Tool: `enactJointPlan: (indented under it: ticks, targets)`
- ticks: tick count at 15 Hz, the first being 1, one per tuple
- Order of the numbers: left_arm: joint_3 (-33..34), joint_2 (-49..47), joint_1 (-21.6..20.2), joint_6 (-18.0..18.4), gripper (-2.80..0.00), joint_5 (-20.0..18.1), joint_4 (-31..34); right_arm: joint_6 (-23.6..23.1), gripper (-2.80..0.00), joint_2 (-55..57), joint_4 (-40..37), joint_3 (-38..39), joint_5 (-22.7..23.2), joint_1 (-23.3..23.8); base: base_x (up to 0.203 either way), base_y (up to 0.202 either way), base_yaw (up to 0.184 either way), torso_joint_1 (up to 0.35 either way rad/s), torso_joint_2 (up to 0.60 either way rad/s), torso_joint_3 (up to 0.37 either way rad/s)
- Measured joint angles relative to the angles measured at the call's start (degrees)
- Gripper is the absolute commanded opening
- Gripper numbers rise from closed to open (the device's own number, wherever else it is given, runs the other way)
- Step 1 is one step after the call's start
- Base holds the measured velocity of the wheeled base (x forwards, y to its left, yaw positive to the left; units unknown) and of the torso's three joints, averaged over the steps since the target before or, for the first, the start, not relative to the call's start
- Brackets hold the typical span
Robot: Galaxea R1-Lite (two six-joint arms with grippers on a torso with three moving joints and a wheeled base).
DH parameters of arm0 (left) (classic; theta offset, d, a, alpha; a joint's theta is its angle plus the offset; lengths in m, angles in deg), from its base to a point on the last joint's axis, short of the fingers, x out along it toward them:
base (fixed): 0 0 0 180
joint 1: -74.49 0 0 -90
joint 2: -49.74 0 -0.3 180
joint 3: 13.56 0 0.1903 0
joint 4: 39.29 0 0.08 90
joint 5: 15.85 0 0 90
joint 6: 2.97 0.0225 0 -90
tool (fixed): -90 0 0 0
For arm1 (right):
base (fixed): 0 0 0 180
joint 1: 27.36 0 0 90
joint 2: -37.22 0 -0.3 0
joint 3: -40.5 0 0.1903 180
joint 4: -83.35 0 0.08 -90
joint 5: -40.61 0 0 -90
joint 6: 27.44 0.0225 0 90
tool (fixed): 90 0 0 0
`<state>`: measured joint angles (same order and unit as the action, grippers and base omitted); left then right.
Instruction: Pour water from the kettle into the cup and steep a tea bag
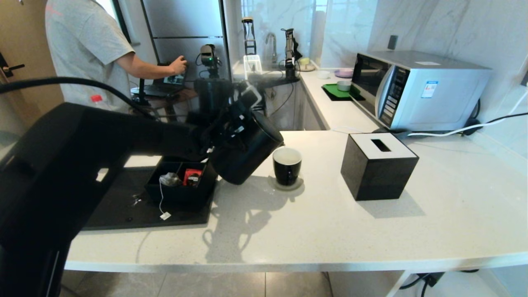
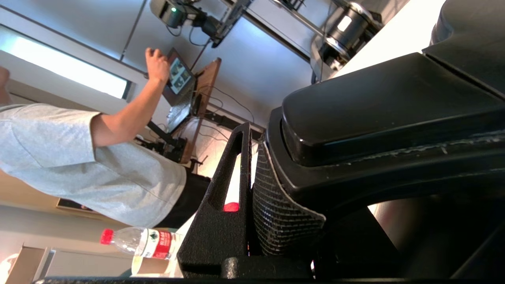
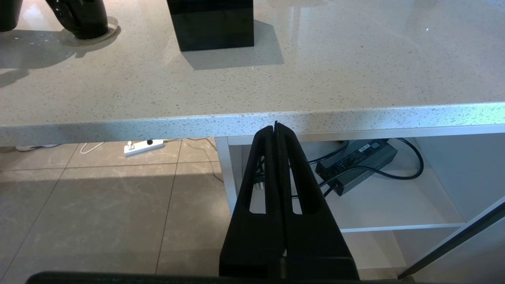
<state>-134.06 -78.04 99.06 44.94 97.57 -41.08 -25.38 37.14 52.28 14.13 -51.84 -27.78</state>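
The left gripper is clamping the kettle by its handle, tipping it right, spout just over the cup. The tea bag is lying in the tray left of the kettle. The right gripper is held in front of the counter's edge, fingers pressed together, holding nothing.

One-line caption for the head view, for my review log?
Left gripper tilts the kettle toward the cup; tea bag waits in the black box.
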Motion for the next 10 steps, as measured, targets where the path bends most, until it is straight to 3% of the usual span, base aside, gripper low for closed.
enactJointPlan:
  ticks: [10]
  targets:
    - [-1.19, -0.22, -0.02, 1.55, -2.80, 0.00, 1.96, -0.02, -2.80, 0.00, 0.02, 0.02, -0.02, 0.00, 0.000, 0.000, 0.000, 0.000, 0.00, 0.000]
